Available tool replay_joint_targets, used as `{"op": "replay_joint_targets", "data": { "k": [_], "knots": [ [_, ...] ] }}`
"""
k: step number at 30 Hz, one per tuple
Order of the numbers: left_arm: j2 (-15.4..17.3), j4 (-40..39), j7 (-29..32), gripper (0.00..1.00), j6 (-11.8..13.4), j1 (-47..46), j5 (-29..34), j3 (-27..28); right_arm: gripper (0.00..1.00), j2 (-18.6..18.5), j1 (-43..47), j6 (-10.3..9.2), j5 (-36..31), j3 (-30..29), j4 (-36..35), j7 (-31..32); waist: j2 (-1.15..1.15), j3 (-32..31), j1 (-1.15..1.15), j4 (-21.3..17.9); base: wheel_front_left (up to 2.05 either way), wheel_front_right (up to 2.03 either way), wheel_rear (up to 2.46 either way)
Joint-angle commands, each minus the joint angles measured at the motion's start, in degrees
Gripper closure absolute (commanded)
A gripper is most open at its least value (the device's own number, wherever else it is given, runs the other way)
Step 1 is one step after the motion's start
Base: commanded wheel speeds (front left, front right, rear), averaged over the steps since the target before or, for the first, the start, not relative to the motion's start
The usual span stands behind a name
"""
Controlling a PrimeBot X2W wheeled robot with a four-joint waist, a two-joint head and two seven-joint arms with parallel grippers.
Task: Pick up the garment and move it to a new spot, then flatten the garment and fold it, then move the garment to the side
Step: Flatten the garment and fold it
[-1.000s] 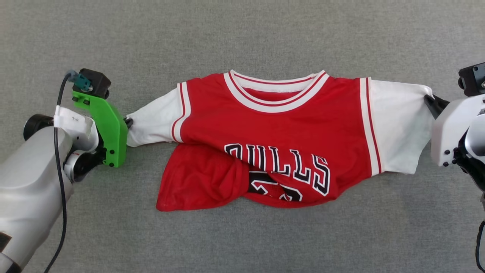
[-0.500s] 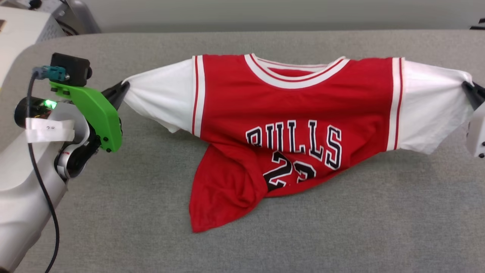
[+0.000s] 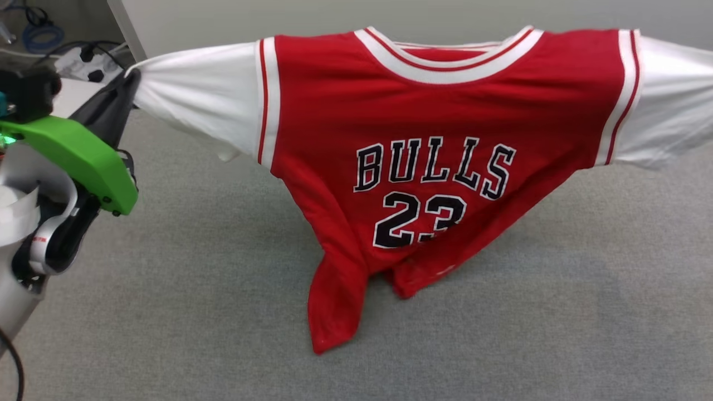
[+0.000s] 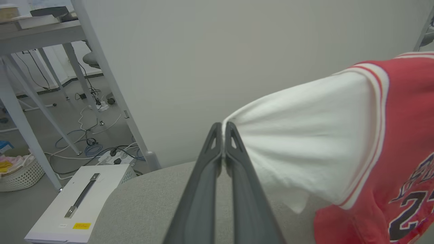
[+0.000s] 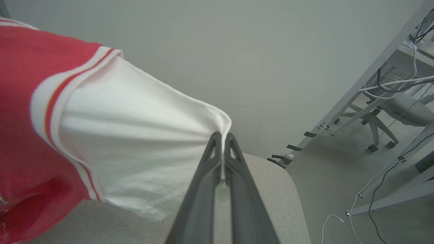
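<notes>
The garment (image 3: 434, 139) hangs stretched between the left gripper (image 4: 222, 128) and right gripper (image 5: 222, 137), each clamped on one end.

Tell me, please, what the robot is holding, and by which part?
The Bulls 23 jersey: the left gripper pinches one white sleeve's cuff, the right gripper the other sleeve's cuff.

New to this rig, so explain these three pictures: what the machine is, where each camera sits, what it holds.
It is a robot with two arms, each ending in a two-fingered hand. The wide picture comes from its head camera, looking down at a grey surface. The other two come from wrist cameras looking along each hand. The left hand is shut on one white sleeve of the garment, a red Bulls 23 jersey; the right hand is shut on the other. It hangs stretched between them, hem drooping toward the surface.
</notes>
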Motion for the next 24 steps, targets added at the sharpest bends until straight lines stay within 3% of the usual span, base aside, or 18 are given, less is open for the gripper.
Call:
{"op": "replay_joint_targets", "data": {
  "k": [1,6,12,17,24],
  "knots": [
    [1.9,-1.5,-0.5,1.00,1.4,1.5,-0.4,0.9,1.00,-0.7,-1.0,-0.05,-0.1,-0.6,-0.5,-0.4,0.00,-1.9,0.00,0.2,0.00,0.00,0.00],
    [6.6,-10.0,-1.4,1.00,6.0,3.3,-0.2,3.8,1.00,-1.8,-1.3,-0.05,0.5,-1.4,-3.1,-0.4,0.00,-2.5,0.00,0.3,0.00,0.00,0.00],
    [9.6,-14.8,-1.5,1.00,7.7,2.3,0.1,6.2,1.00,-2.8,-4.7,-0.05,1.2,-1.8,-4.0,-0.3,0.00,-0.5,0.00,-0.1,0.00,0.00,0.00],
    [10.2,-14.7,-0.2,1.00,6.2,-1.6,0.8,6.9,1.00,-2.6,-9.9,-0.05,0.9,-1.5,-2.4,-2.1,0.00,2.7,0.00,-0.5,0.00,0.00,0.00],
    [9.2,-9.9,2.8,1.00,1.6,-11.8,3.7,7.0,1.00,-2.3,-19.4,-0.05,0.2,1.1,1.9,-5.0,0.00,10.4,0.00,-1.3,0.00,0.00,0.00]
  ]
}}
